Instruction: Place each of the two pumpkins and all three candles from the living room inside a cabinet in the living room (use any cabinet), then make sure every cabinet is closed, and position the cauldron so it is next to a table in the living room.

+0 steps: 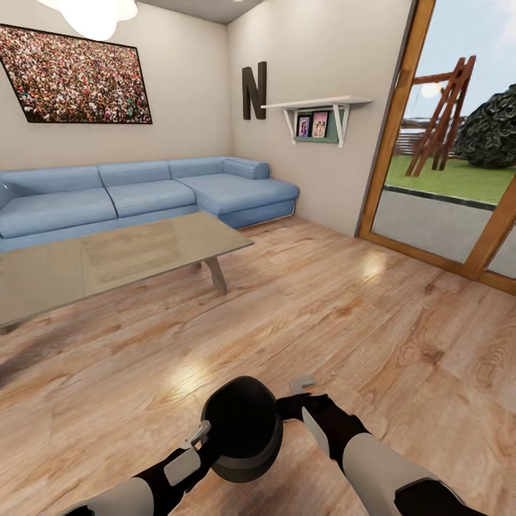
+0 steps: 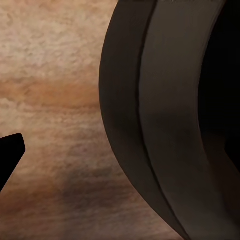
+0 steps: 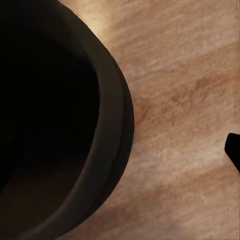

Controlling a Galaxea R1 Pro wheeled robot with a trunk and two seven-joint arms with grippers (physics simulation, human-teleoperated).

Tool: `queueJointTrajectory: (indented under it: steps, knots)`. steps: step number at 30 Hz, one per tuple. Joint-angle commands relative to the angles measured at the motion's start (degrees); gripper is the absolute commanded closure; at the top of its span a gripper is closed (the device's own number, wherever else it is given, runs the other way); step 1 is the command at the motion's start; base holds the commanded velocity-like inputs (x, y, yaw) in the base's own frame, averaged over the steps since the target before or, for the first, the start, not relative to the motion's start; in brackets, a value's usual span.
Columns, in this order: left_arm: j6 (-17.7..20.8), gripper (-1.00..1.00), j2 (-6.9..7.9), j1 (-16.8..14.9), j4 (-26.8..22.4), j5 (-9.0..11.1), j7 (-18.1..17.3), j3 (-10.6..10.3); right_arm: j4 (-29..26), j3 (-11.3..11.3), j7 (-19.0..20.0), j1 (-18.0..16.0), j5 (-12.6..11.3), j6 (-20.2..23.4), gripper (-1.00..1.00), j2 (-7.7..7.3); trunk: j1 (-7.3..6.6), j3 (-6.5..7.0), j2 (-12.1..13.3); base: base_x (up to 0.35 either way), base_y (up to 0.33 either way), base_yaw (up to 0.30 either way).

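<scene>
The black cauldron [image 1: 241, 428] is low in the head view, just in front of me, between my two arms. My left gripper [image 1: 201, 434] is at its left side and my right gripper [image 1: 302, 390] at its right. In the left wrist view the thick rim [image 2: 165, 120] looms close, and one dark fingertip [image 2: 10, 155] stands well clear of its outer wall. The right wrist view shows the cauldron's dark mouth [image 3: 45, 115] and one fingertip [image 3: 234, 150] apart from the rim. Both grippers look open. The glass-topped table [image 1: 107, 258] stands further off to the left. Pumpkins, candles and cabinet are out of view.
A blue corner sofa [image 1: 143, 193] runs along the back wall behind the table. A wood-framed glass door [image 1: 444, 179] to the garden is on the right. A wall shelf [image 1: 319, 107] hangs on the wall between the sofa and the glass door.
</scene>
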Motion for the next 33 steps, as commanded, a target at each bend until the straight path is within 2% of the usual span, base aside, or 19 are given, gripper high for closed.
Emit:
queueJointTrajectory:
  steps: [1,7,10,13,18,21,24,26,28,33]
  knots:
    - [0.0,-1.00,0.01,0.0,0.0,0.0,0.0,0.0,-0.3,0.0,0.0,0.0,0.0,0.0,-1.00,0.03,0.00,0.00,0.0,0.000,0.000,0.000]
    - [0.0,-1.00,0.12,0.0,0.0,0.0,0.0,0.0,-1.3,0.1,3.7,0.0,0.0,0.0,-1.00,-0.13,0.00,0.00,0.0,0.000,0.000,0.000]
    - [0.0,-1.00,0.12,0.0,0.0,0.0,0.0,0.0,-0.9,0.0,4.3,0.0,-0.2,0.3,-1.00,-0.17,0.00,0.00,0.0,0.000,0.000,0.000]
    - [0.1,-1.00,0.16,0.0,0.0,0.0,0.0,-0.1,0.4,-0.1,3.6,0.1,-0.3,0.6,-1.00,-0.21,0.00,0.00,0.0,0.000,-0.076,0.000]
    - [0.1,-1.00,0.21,0.0,0.0,0.0,0.2,0.0,5.4,-0.2,-2.8,0.2,-0.5,0.6,-1.00,-0.09,0.00,0.00,0.0,0.000,-0.133,0.000]
    - [0.1,-1.00,0.24,0.0,0.0,0.0,0.4,0.0,5.8,-0.2,-3.2,0.1,-0.5,0.9,-1.00,-0.16,0.00,0.00,0.0,0.000,-0.029,0.000]
    - [0.2,-1.00,0.09,0.0,0.0,0.0,0.6,-0.1,5.9,-0.4,-3.3,0.0,-0.7,4.4,-1.00,-0.21,0.00,0.00,0.0,0.000,-0.008,0.000]
    - [0.5,-1.00,-0.05,0.0,0.0,0.0,0.8,-0.1,5.9,-1.1,-3.3,0.0,-1.7,6.3,-1.00,-0.22,0.00,0.00,0.0,0.000,-0.003,0.000]
    - [0.6,-1.00,-0.10,-0.1,0.0,0.0,2.0,-0.1,5.9,-1.5,-3.3,-0.1,-3.3,7.2,-1.00,-0.20,0.00,0.00,0.0,0.000,-0.001,0.000]
    - [0.9,-1.00,0.25,-0.8,-1.4,-0.2,9.1,-0.2,5.8,-1.8,-3.1,-0.2,-4.5,7.7,-1.00,-0.06,0.00,0.00,0.0,0.000,0.000,0.000]
